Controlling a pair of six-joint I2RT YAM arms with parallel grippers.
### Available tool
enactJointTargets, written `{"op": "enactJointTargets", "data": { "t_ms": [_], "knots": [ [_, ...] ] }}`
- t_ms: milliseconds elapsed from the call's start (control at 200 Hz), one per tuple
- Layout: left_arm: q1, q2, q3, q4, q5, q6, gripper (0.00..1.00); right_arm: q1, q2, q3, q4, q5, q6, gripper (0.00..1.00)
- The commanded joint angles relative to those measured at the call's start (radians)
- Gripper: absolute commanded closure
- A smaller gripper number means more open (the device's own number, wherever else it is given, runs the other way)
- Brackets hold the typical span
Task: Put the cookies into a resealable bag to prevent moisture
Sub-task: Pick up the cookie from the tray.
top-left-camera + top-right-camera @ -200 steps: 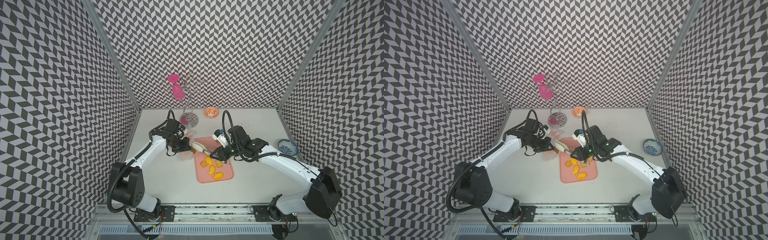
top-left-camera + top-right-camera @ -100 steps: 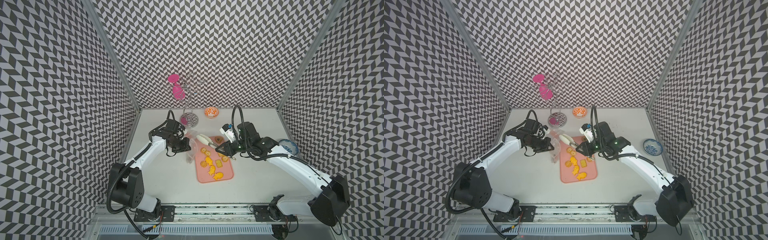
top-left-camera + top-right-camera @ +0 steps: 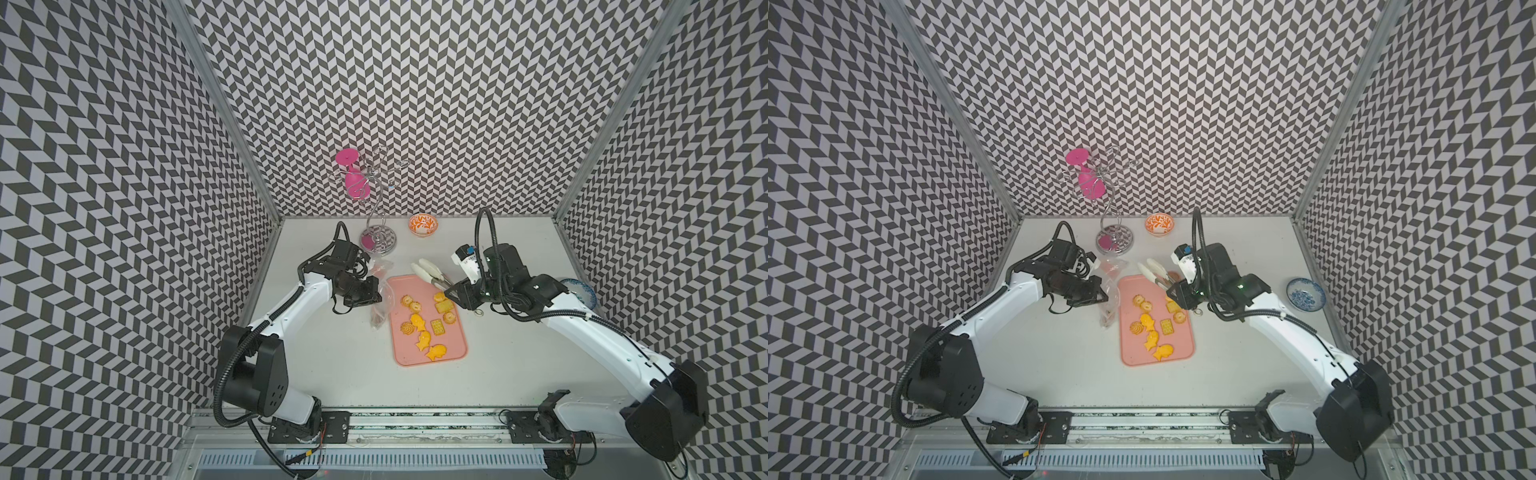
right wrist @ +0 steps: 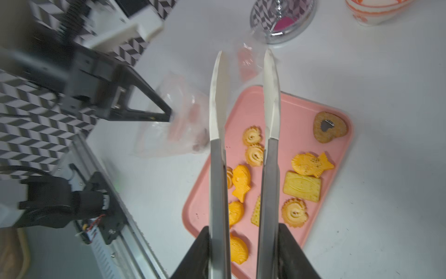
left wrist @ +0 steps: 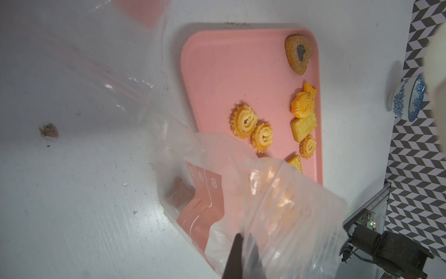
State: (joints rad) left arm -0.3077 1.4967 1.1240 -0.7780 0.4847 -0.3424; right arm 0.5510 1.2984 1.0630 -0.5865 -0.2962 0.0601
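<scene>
**Cookies on tray, bag pinched, tongs empty**

White tabletop (image 3: pixel 332 374), black-white chevron walls (image 3: pixel 415 104). Pink printed panel on clear bag (image 5: pixel 212 193), writing unreadable. Bare room at 6 o'clock toward front rail, also at 3 o'clock of pink tray (image 3: pixel 453 351). Cookies (image 3: pixel 424 328) on tray; 1 brown piece (image 5: pixel 179 195) inside bag, at tray's 9 o'clock edge. Left gripper (image 3: pixel 376 292) clamped on bag. Right gripper (image 4: pixel 243 228) gripping tongs (image 4: pixel 218 96), tips apart, empty.
</scene>
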Motion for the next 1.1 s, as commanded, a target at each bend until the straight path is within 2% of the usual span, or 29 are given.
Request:
{"op": "enactJointTargets", "data": {
  "t_ms": [0, 280, 491, 1092],
  "knots": [
    [-0.002, -0.018, -0.009, 0.02, 0.005, -0.006, 1.0, 0.027, 0.007, -0.052, 0.041, 0.108, -0.074, 0.59],
    [-0.001, -0.01, -0.009, 0.016, 0.002, 0.002, 1.0, 0.121, 0.097, -0.067, 0.13, 0.169, -0.177, 0.57],
    [0.001, -0.01, -0.015, 0.013, 0.002, 0.01, 1.0, 0.162, 0.204, -0.011, 0.125, 0.188, -0.241, 0.55],
    [0.002, -0.004, -0.028, 0.009, -0.001, 0.024, 1.0, 0.204, 0.337, 0.065, 0.058, 0.253, -0.272, 0.52]
  ]
}}
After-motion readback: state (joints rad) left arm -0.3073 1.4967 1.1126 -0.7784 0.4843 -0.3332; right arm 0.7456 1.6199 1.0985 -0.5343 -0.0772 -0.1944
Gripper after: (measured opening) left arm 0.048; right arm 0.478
